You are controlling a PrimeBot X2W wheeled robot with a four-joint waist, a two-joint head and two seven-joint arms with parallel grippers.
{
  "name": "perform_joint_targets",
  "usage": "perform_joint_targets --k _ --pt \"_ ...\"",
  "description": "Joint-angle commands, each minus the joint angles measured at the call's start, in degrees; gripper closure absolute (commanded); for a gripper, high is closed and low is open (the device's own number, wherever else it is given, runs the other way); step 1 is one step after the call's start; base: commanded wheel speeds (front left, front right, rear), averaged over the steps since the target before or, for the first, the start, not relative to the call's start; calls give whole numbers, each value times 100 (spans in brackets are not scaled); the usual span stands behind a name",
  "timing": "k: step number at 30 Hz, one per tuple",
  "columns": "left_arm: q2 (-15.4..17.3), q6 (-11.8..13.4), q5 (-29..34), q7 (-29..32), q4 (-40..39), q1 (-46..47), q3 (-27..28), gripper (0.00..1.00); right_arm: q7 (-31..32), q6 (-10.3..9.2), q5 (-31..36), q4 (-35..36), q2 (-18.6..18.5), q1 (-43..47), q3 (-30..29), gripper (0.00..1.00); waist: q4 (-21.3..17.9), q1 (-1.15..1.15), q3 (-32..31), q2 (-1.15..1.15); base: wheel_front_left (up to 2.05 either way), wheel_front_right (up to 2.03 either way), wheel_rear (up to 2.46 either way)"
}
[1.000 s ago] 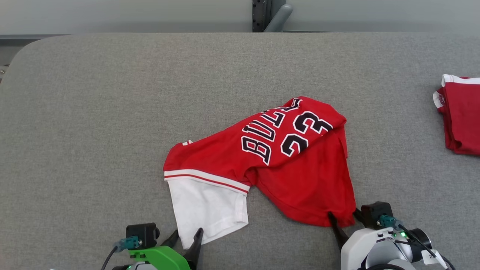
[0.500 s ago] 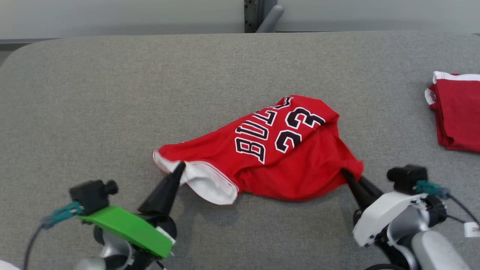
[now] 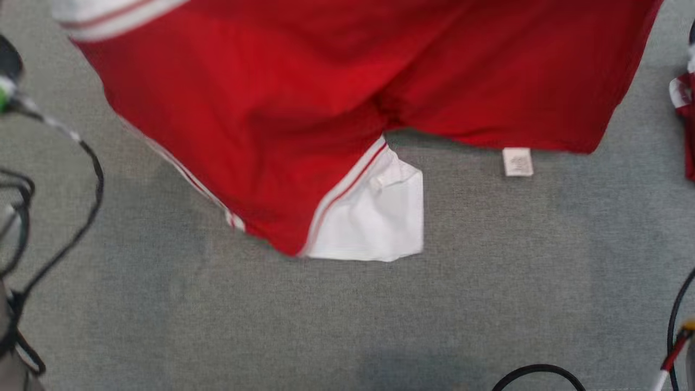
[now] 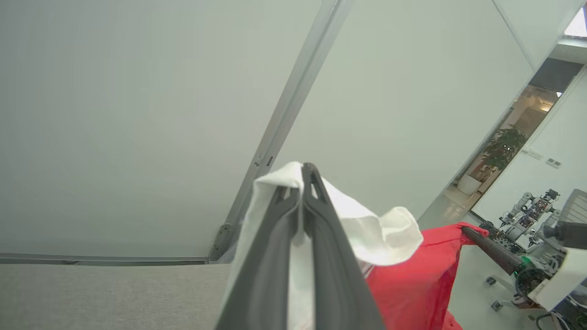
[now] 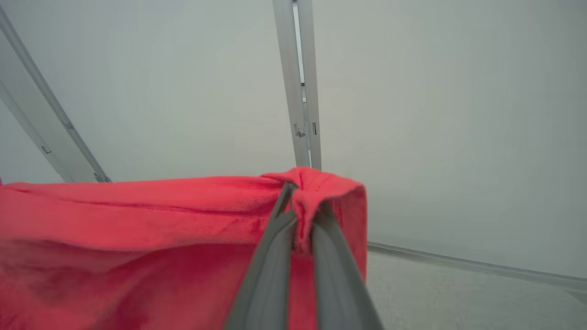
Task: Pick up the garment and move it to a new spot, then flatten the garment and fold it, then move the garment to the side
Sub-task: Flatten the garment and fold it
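Red fabric jersey w/ white striped trim (image 3: 304,108) hangs spread across top of head view, over grey fabric-covered table (image 3: 347,326). Its white sleeve (image 3: 374,222) droops at frame ctr; can't tell if it touches the table. Small white label (image 3: 517,162) dangles just right of it. Left gripper (image 4: 305,178), btm ctr of left wrist view, is clamped on a white edge of the jersey. Right gripper (image 5: 302,206), btm ctr of right wrist view, pinches a red hem fold, fingers pressed onto it. Black cables (image 3: 81,179) at left edge; another red-and-white garment (image 3: 687,108) at far right edge.
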State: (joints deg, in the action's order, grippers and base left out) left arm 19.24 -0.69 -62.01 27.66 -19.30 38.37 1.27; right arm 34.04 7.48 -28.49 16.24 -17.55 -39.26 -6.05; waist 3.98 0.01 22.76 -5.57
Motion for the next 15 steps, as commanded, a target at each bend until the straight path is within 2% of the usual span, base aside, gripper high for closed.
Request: perform_joint_targets --k 1,4,8,12,13,15 --pt "101 -12 131 -36 318 533 -8 100 123 0 117 -193 38 -472 18 100 272 -1 947 -1 0 0 0" --pt "27 -45 444 -224 1449 1807 -169 100 242 0 573 -986 261 -1758 147 100 377 -1 1413 -1 0 0 0" --pt "-107 -263 1037 -1028 2967 3285 -346 100 -494 0 1476 -2311 745 -3310 142 100 446 -1 1699 -1 0 0 0" --pt "-108 -487 1880 -2327 4205 4359 -593 100 -1647 -4 2350 -3576 1143 -4518 -182 100 459 -1 1771 -1 0 0 0" --pt "-148 -555 2104 -2967 4653 4684 -666 100 -2096 -3 2602 -4095 1275 -4945 -251 100 458 -1 1776 -1 0 0 0" --pt "-176 -630 2123 -3537 4992 4944 -701 100 -2364 -3 2688 -4579 1343 -5240 -265 100 451 -1 1796 -1 0 0 0"
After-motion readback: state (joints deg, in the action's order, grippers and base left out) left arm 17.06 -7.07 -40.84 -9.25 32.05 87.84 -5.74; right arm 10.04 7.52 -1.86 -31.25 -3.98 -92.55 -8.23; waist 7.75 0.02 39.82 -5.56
